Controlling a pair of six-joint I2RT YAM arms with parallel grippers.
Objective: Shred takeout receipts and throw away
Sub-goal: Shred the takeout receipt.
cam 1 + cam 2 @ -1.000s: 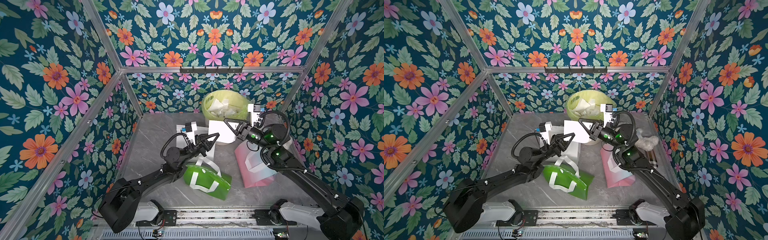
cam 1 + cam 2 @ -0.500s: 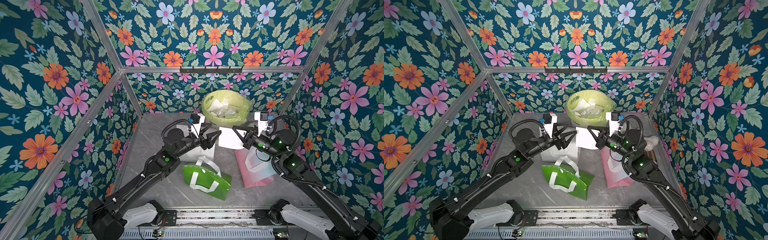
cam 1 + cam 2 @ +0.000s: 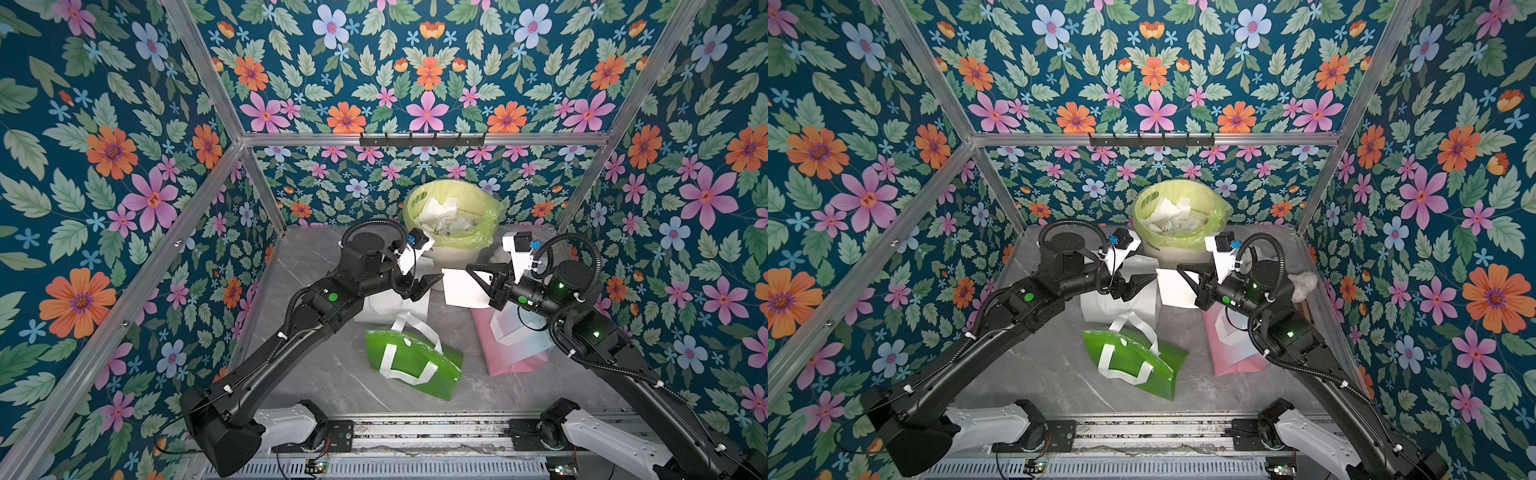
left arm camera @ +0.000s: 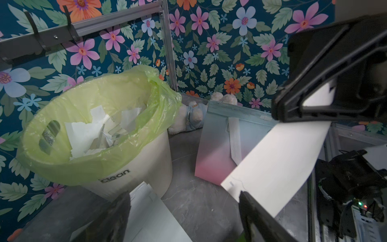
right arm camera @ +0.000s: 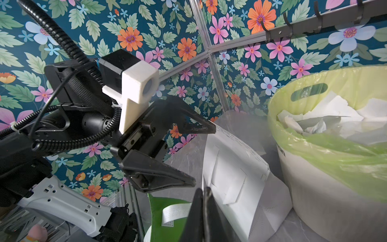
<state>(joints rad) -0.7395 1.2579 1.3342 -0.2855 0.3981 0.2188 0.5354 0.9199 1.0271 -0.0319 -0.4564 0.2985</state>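
Note:
A white takeout receipt (image 3: 461, 289) (image 3: 1173, 286) (image 4: 278, 159) hangs in the air just in front of the bin. My right gripper (image 3: 469, 268) (image 3: 1179, 268) (image 4: 276, 113) (image 5: 202, 190) is shut on its upper edge. My left gripper (image 3: 430, 286) (image 3: 1144, 284) (image 4: 184, 209) (image 5: 201, 155) stands open beside the sheet's left edge, with one fingertip (image 4: 251, 209) in front of the sheet's lower corner and nothing gripped. The white bin (image 3: 453, 253) (image 4: 125, 159) (image 5: 335, 167) has a yellow-green liner and holds torn white paper pieces (image 3: 444, 220) (image 4: 88, 134).
A white fabric bag (image 3: 386, 307) (image 5: 234, 174) lies under the left gripper. A green bag (image 3: 411, 361) (image 3: 1129, 361) lies flat at centre front, a pink bag (image 3: 511, 345) (image 4: 213, 150) under the right arm. A plush toy (image 3: 1304, 282) sits at back right. A hook rail (image 3: 422, 139) spans the back wall.
My left gripper has opened and let go of the receipt, which both grippers held a second ago. My right arm has carried it slightly away from the bin.

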